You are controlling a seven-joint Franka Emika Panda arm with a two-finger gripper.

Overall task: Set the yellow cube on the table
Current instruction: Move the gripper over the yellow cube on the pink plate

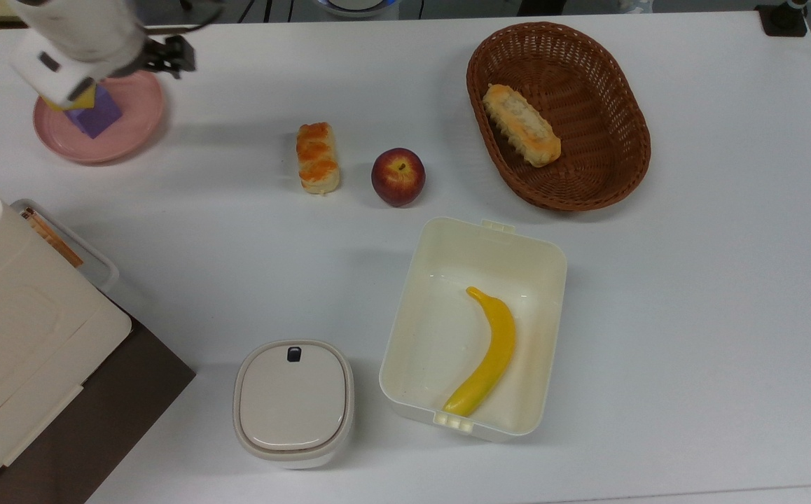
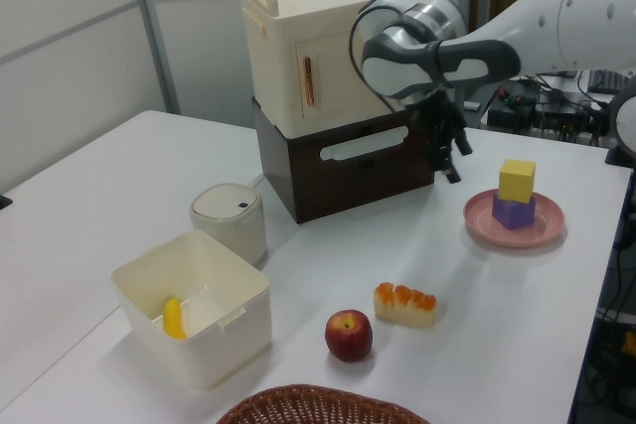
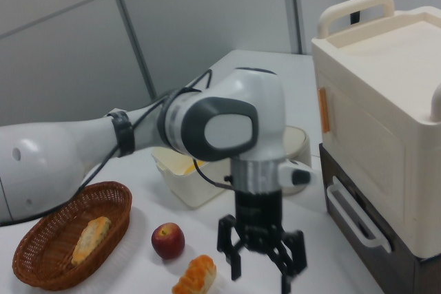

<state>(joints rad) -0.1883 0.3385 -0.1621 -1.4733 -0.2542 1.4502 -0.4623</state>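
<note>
Yellow cube stacked atop purple cube on pink plate, awaiting transfer to bench; claw spread wide, empty, nearby for pickup.

Robotics lab or office test room: white table staged with toy food, a wicker basket, a cream tub. Grey partition wall panels behind; desks with cables and equipment in the left view's background. Robot arm mounted at the table.
</note>
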